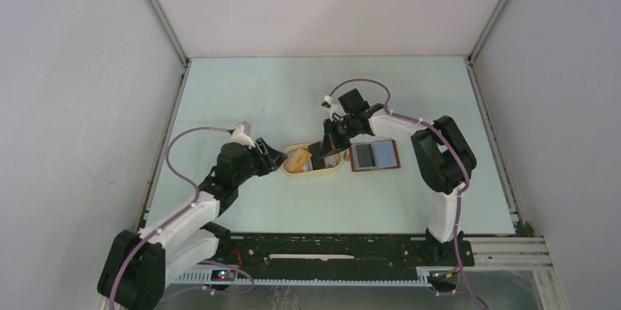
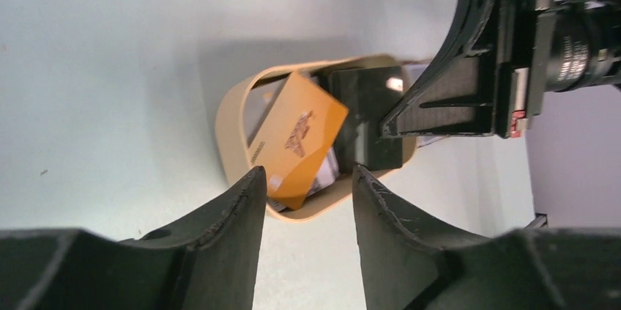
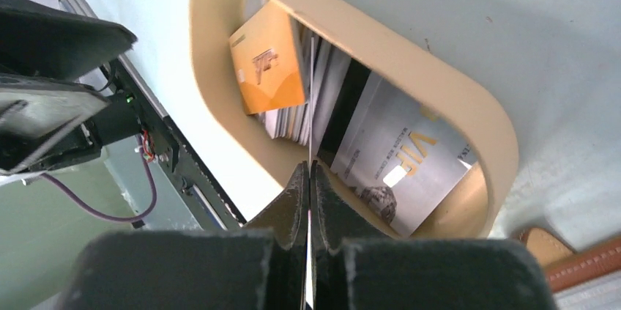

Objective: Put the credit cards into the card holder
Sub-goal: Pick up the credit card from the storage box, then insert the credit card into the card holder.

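A dark card's in the holder already, seemingly | oval cream plastic tray (image 3: pixel 410 68), centre, holds tan-orange plastic card (image 2: pixel 296 138) and whitish card (image 3: pixel 399 156) | reddish-brown leather card holder (image 1: pixel 374 155) open just right | your right gripper (image 3: pixel 309 178) pinches thin dark card (image 2: pixel 366 94) | left gripper (image 2: pixel 307 172) parted, empty, tray's left.

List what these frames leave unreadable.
The held card: edge-on in right wrist view, gripped by the shut right claw; print unreadable.
Card count in tray: left wrist view, orange card and right claw cover others.
The card holder: pockets too small in top view; cut by right wrist frame's edge.
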